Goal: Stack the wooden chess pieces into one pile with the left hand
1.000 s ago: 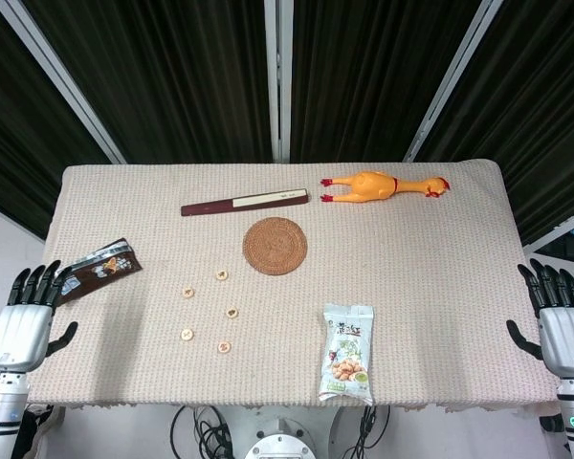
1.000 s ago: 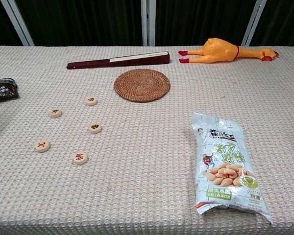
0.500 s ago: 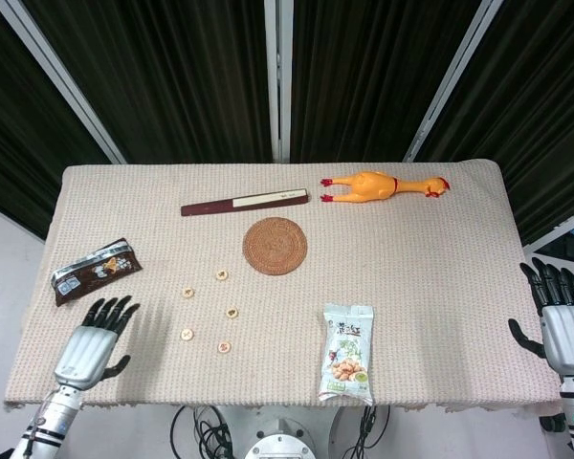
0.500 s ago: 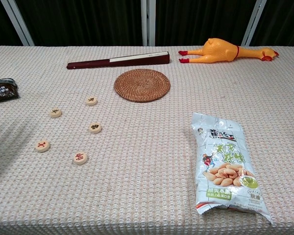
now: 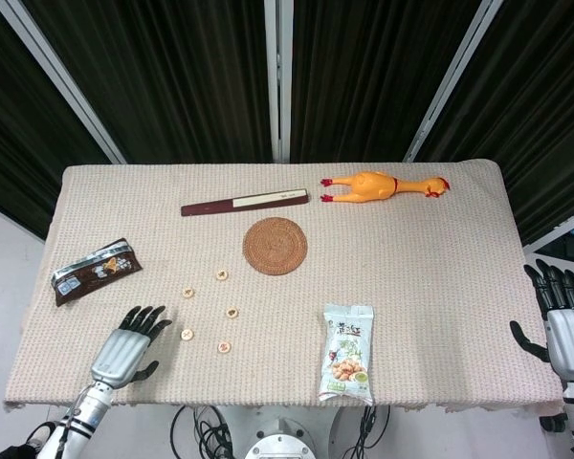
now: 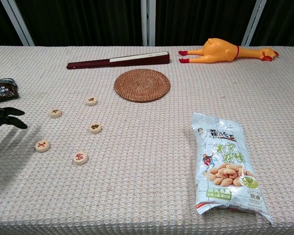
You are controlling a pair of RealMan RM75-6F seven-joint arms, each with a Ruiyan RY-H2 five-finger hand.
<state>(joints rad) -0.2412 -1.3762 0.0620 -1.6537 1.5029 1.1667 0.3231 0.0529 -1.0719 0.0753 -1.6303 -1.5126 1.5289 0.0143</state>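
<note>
Wooden chess pieces point(image 6: 81, 157), small round discs, red or black marks; left hand point(image 5: 124, 353) fingers point(image 6: 10, 111) spread, empty

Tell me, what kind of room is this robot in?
Probably a lab or test room, not a home. A cloth-covered table stands before dark curtains, a mix of practice things lies on it, like a rubber chicken and wooden chess pieces, and cables hang underneath.

Your left robot hand point(image 5: 126, 349) is over the front-left part of the counter point(image 5: 430, 287), palm down, fingers spread and holding nothing. Your right robot hand point(image 5: 566, 325) is off the right edge, fingers apart and pointing forward, empty.
</note>
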